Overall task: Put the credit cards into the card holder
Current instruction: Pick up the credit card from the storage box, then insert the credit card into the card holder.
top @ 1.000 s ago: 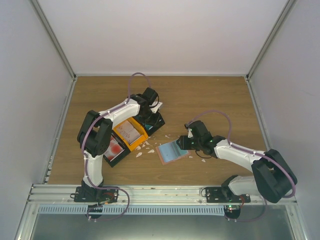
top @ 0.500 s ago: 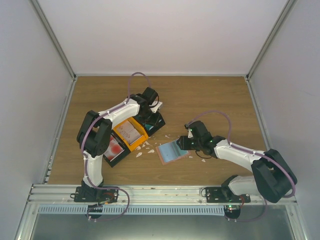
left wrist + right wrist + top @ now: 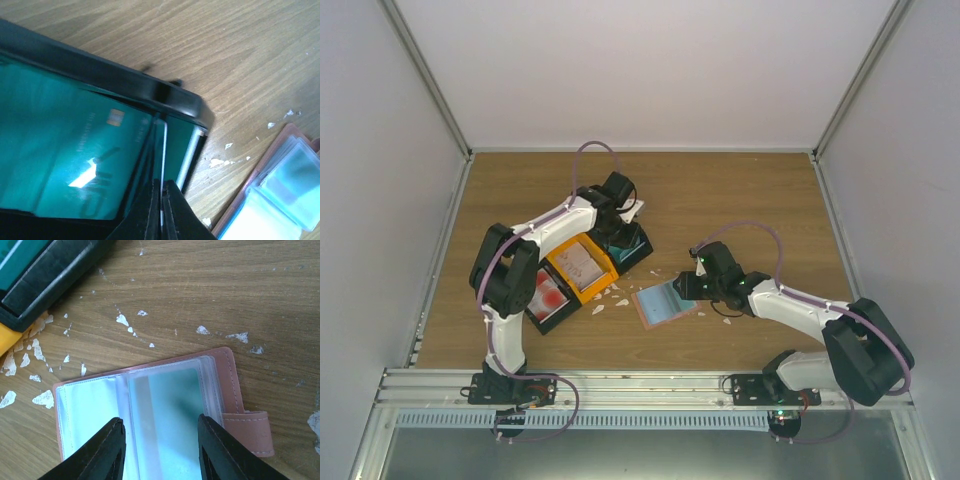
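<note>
Far left on the brown wooden table (image 3: 740,200), a black plastic bin (image 3: 552,322) is holding a red rectangular plastic card (image 3: 548,297) lying flat

Just beside it, an orange plastic bin (image 3: 557,271) is holding a pale pinkish-white plastic card (image 3: 580,263), also flat

Next along, a second black plastic bin (image 3: 150,87) is containing a teal-blue plastic card (image 3: 60,150) lying face up. The left gripper (image 3: 161,192) is reaching down into this bin, and its fingers are pressing together on a thin upright card (image 3: 162,145), seen edge-on as a pale line (its face colour cannot be told from this angle). That card is standing on edge inside the bin's corner, not yet lifted clear

Small white irregular scraps (image 3: 610,295) are lying scattered on the wood between the bins and the holder

Right of the scraps, the salmon-pink leather-like card holder (image 3: 235,390) is lying open and flat on the table, its clear plastic sleeves facing up and its strap tab pointing away from the bins. It is sitting apart from all three bins

The right gripper (image 3: 160,420) is hovering over the holder's sleeves with its fingers standing apart, gripping nothing; whether the fingertips are touching the plastic cannot be determined
</note>
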